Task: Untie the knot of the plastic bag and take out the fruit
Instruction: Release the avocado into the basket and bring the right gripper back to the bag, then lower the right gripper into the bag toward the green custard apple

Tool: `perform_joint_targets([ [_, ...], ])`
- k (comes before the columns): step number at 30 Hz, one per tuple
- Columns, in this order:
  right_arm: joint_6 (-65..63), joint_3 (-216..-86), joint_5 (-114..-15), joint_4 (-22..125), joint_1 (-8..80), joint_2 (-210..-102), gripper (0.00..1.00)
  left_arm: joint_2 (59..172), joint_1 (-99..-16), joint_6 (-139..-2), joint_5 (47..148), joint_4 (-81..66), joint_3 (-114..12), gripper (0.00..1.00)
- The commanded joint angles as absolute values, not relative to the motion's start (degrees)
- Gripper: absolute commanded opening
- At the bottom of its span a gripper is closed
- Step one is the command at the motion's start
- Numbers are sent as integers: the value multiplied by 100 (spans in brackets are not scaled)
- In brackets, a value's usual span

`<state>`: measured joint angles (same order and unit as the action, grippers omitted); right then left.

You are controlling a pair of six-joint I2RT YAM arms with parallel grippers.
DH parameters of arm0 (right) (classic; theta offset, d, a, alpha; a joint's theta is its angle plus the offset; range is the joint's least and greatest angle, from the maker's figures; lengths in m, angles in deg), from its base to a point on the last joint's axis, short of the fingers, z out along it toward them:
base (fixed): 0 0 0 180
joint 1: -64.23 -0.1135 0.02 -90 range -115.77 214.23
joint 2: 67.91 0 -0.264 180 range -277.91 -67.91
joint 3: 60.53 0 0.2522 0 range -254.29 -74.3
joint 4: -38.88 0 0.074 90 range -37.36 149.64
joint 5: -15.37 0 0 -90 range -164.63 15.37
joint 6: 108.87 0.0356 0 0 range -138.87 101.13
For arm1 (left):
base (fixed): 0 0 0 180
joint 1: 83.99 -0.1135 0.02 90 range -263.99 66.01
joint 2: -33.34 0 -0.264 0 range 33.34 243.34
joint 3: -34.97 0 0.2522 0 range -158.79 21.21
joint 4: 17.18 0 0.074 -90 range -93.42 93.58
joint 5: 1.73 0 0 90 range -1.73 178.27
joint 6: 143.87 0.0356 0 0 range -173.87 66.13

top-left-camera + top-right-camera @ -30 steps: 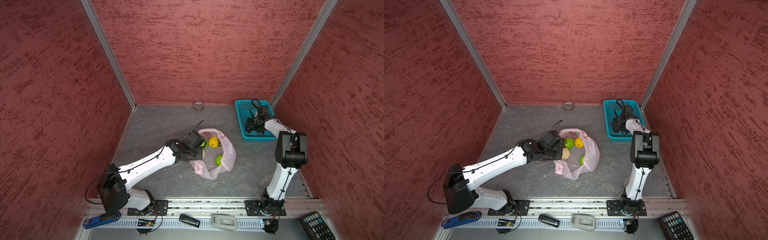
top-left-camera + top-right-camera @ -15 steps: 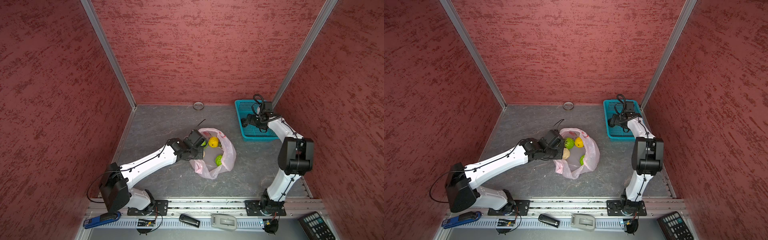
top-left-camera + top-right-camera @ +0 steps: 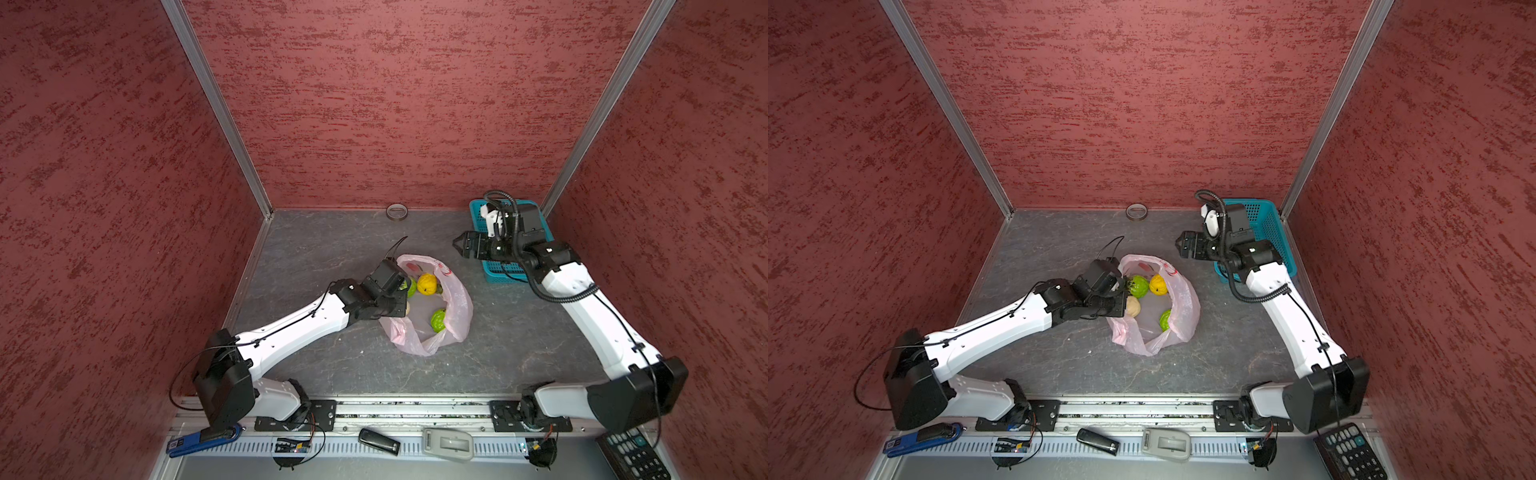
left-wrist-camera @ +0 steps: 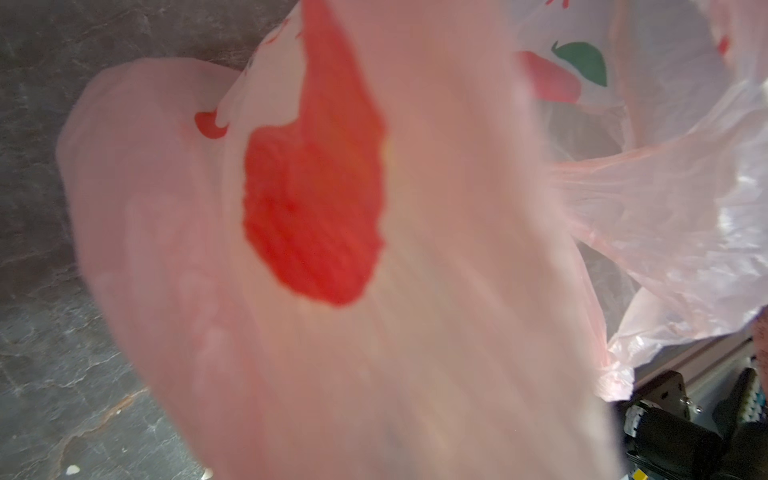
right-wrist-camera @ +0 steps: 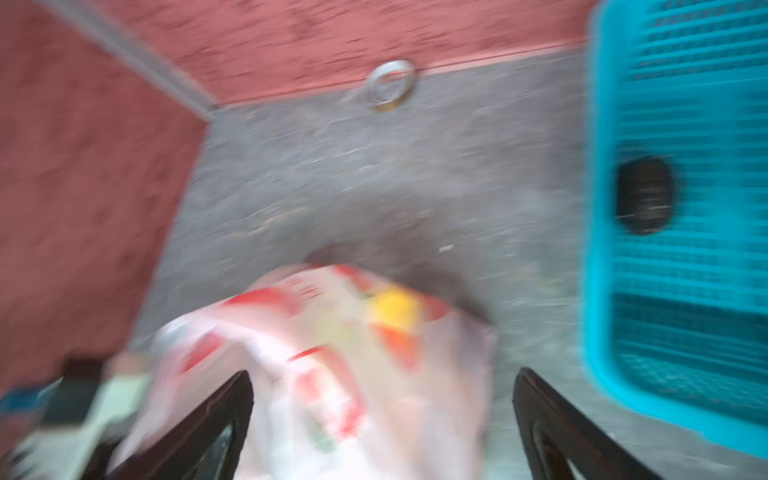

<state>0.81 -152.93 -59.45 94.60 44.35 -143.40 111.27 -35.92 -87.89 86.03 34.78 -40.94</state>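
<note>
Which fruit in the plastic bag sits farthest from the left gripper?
The bright green bumpy fruit alone by the plastic bag's right side; the yellow fruit, beige fruit and other green fruit cluster beside the left gripper.

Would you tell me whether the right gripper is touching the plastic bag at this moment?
Apart. In both top views, bare grey floor shows between the open right gripper and the nearest edge of the plastic bag.

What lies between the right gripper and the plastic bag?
Nothing; in both top views only bare grey floor separates the right gripper from the plastic bag.
</note>
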Motion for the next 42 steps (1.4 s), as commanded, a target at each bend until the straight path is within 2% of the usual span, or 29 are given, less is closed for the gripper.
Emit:
perform_joint_targets([
  [1,938,-15166,-5946,9548,3894,-13915,98,10866,-3674,-8554,8888,3099,-3919,0],
  [7,1607,-15118,-6349,9515,2612,-13821,97,10607,-3707,-8385,9090,3097,-3828,0],
  [14,1769,-14548,-6552,9143,1861,-14045,94,10382,-3661,-8430,9141,2936,-3577,0],
  [31,1822,-13524,-7574,8262,1563,-14751,83,10422,-3526,-8474,9058,2925,-3454,0],
  [42,2364,-13873,-8320,9292,1545,-15593,83,10506,-3302,-8533,9159,2700,-3452,0],
])
